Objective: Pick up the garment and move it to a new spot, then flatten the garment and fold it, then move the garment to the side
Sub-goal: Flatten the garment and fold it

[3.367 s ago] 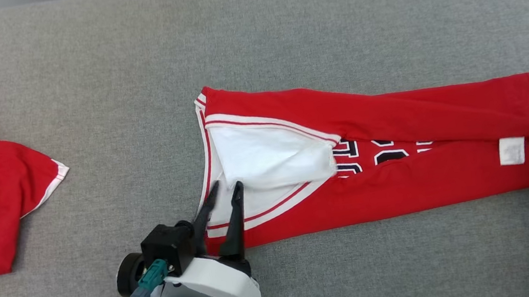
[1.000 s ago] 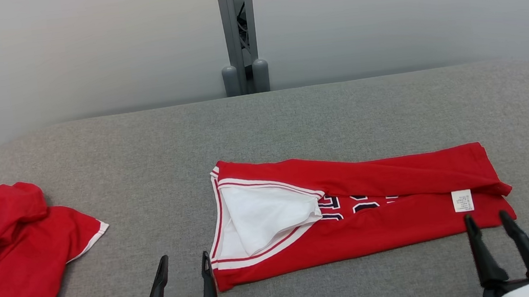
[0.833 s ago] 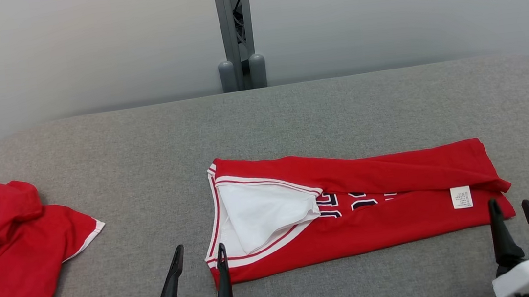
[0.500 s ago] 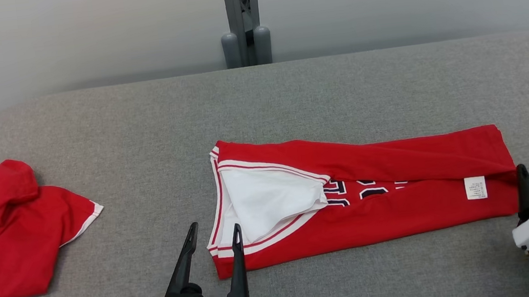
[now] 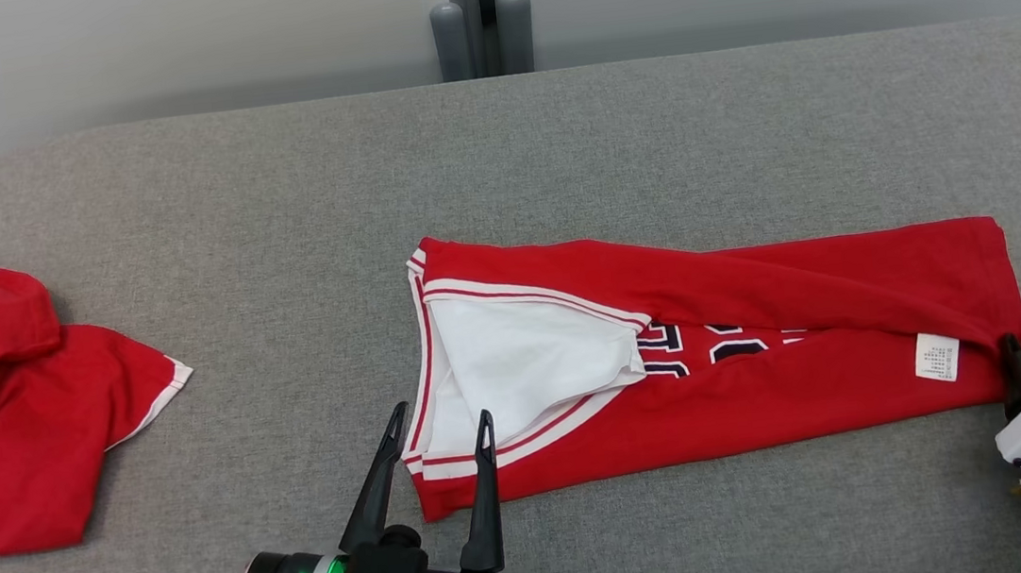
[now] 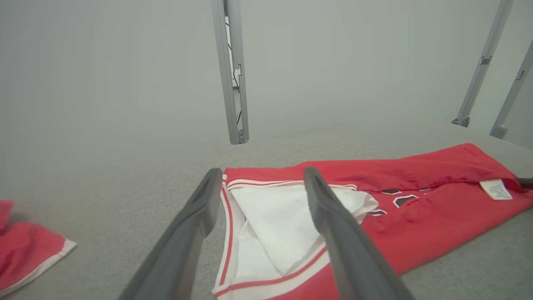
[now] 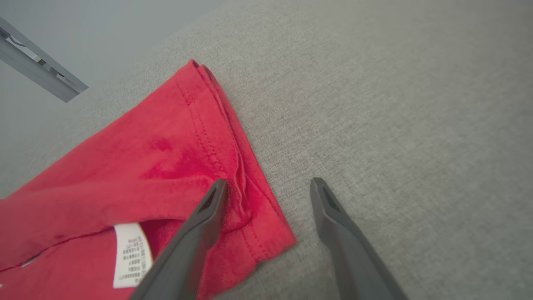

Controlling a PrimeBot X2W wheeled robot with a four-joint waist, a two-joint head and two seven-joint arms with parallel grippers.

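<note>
The garment (image 5: 766, 373) is a red jersey with white trim, dark numbers and a white inner lining, folded into a long strip across the grey table (image 5: 498, 164). Its collar end (image 6: 266, 216) points left, its hem end (image 7: 200, 150) right, with a white label (image 7: 127, 254) near the hem. My left gripper (image 5: 441, 423) is open just above the near collar corner, its fingers straddling the trim. At the hem's near corner my right gripper (image 7: 268, 185) stands open, one finger over the cloth, the other over bare table. Neither holds anything.
A second red garment (image 5: 2, 416) with white trim lies crumpled at the table's left edge. A grey metal post (image 5: 481, 9) stands behind the table against a pale wall. Bare table stretches behind the jersey and between the two garments.
The head camera has tilted up, then partly back down, so the whole scene has shifted. Both open grippers have moved only a little, staying by the jersey's two near corners.
</note>
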